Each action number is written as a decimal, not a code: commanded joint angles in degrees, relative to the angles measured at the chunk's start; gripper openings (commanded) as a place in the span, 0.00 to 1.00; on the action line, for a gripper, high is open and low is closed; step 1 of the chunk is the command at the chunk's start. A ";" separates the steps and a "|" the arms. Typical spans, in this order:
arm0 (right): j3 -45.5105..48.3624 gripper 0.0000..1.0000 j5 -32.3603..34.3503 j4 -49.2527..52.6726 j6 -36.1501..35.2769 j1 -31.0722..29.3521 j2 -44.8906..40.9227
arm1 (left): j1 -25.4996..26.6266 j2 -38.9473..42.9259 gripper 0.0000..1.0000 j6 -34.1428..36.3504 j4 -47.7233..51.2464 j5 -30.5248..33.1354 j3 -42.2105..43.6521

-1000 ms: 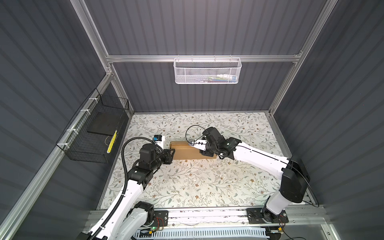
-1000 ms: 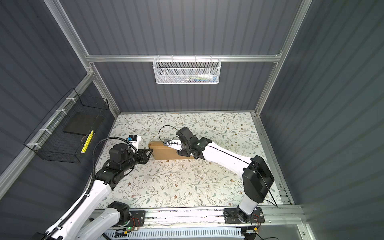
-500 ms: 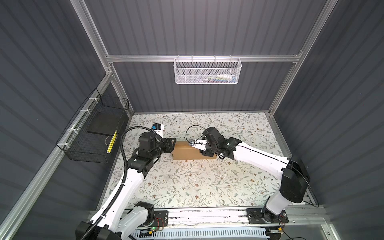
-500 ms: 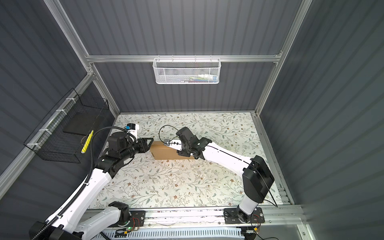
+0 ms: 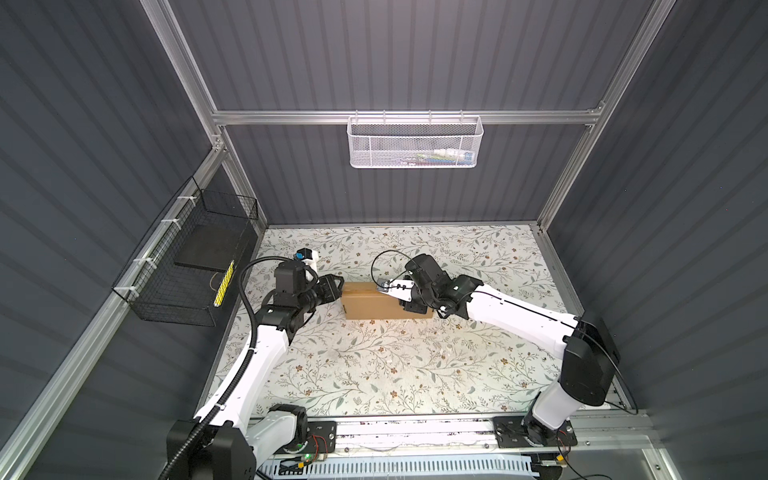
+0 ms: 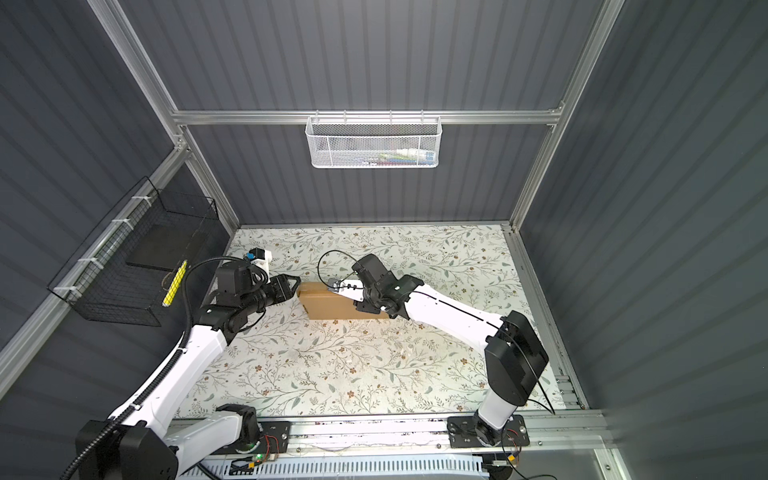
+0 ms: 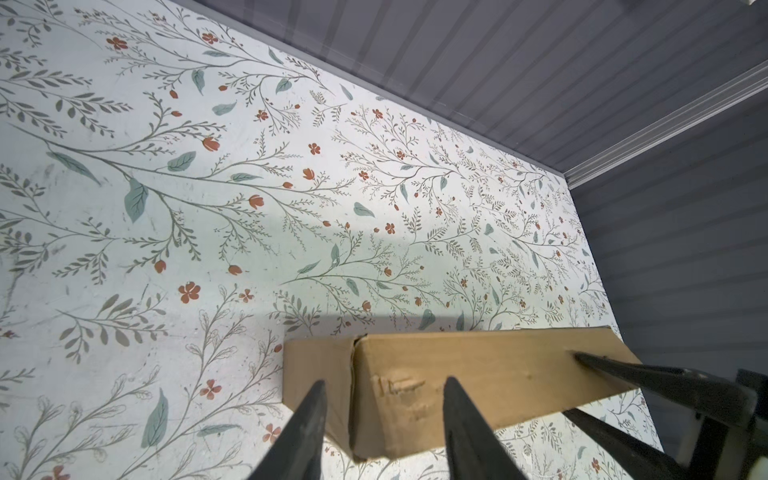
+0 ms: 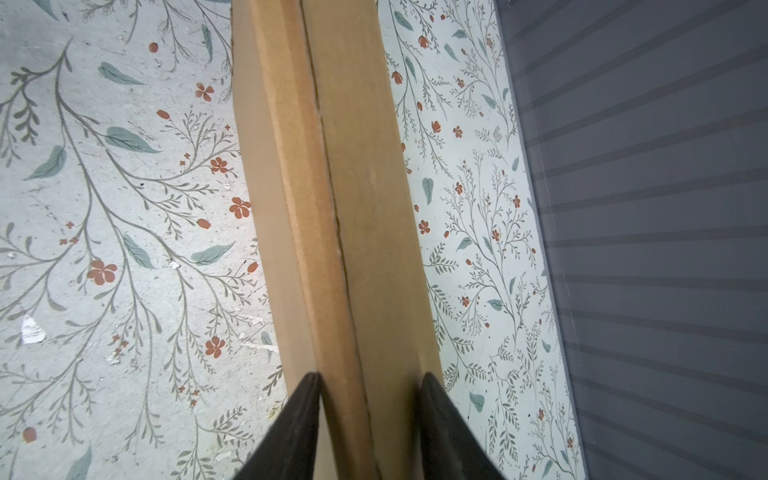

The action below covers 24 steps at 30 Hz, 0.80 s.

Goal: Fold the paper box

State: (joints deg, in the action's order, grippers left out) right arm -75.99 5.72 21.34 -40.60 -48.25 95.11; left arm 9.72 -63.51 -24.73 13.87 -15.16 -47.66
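Paper box [image 5: 384, 307] sits closed on the floral table [image 5: 395, 374]; right gripper [image 8: 370, 376] pinches its thin side and should hold firm while the half-open left gripper [image 7: 385, 380], gripping nothing, squarely presses the loose end flap [image 7: 318, 374] flush

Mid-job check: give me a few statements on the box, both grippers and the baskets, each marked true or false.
1. The right gripper clamps one end of the brown corrugated cardboard box. True.
2. The left gripper is at that same end. False: it is at the opposite end, jaws apart.
3. A white mesh basket hangs on the back rail. True.
4. The black wire basket holds the box. False: it holds a black flat slab; the box is between the grippers, over the floral tabletop.
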 commanded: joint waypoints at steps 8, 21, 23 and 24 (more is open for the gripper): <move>-1.20 0.39 -0.97 2.48 1.40 0.26 1.47 | -0.48 -2.85 0.41 -0.58 -1.82 -3.17 3.30; -1.95 0.37 -1.31 2.65 1.75 0.35 2.53 | -0.75 -2.76 0.23 -0.33 -1.42 0.07 6.78; -2.06 0.36 -1.38 2.74 1.66 0.35 2.62 | -0.75 -2.10 0.21 -0.27 -1.26 1.22 7.40; -2.19 0.36 -1.38 2.88 1.66 0.35 2.71 | -0.80 -1.71 0.20 -0.23 -1.08 1.97 7.56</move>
State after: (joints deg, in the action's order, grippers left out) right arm -76.90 5.28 22.04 -39.81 -48.12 96.40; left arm 9.52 -65.60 -25.58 7.92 -16.73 -42.33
